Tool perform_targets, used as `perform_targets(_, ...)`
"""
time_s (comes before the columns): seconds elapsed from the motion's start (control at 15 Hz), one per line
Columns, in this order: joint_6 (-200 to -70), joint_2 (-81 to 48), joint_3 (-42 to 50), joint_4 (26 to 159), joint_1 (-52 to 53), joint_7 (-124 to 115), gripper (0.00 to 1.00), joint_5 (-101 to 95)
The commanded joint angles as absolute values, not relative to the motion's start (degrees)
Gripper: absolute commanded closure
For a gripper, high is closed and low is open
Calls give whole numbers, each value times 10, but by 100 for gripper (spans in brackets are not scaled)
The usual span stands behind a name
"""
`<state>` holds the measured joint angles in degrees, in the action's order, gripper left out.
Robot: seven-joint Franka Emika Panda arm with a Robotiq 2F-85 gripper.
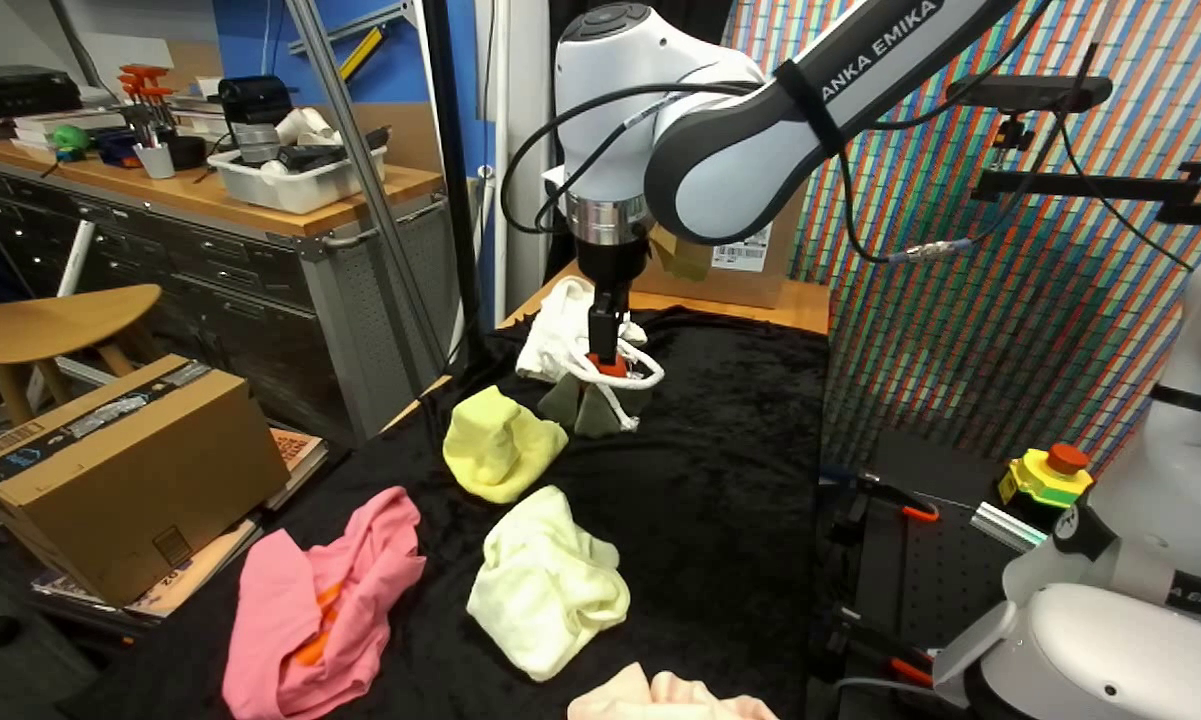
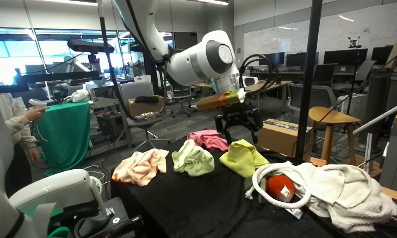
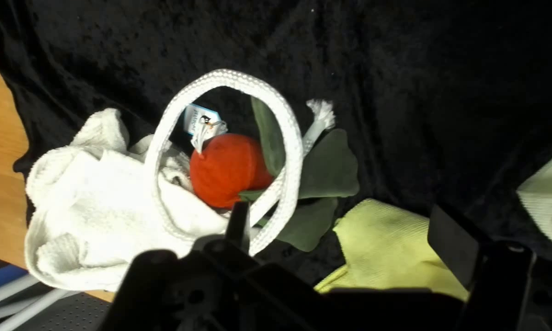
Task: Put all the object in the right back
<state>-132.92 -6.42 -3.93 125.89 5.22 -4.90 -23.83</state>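
1. Over there, a white plastic bin [image 1: 300,190] holds jumbled gear [image 1: 305,150].
2. Crumpled pink cloth [image 1: 355,600], peach cloth [image 2: 142,167], pale yellow cloth [image 1: 548,585] and ribbed yellow cloth [image 3: 390,243] lie on black velvet [image 1: 730,480].
3. A braided white rope ring [image 3: 225,77] circles a red plush toy [image 3: 225,168] with green leaves [image 3: 328,165], against a nubbly white towel [image 3: 101,202].
4. The gripper [image 2: 241,138] hangs above, fingers [image 3: 455,248] spread.

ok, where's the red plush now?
In the wrist view, just left of centre: the red plush shows through the white rope loop, between the white towel and dark green flaps.
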Motion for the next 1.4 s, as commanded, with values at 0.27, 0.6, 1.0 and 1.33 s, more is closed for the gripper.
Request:
perform_targets(0.27, -1319, -35, -92, 1289, 99, -42, 0, -180)
perform_targets(0.6, -1350, -68, -109, 1267, 126, -93, 0, -200)
perform_targets(1.0, -1381, -136, -83, 1212, 128, -148, 0, -238)
perform_targets(1.33, -1378, -206, -46, 1134, 126, -154, 0, -223)
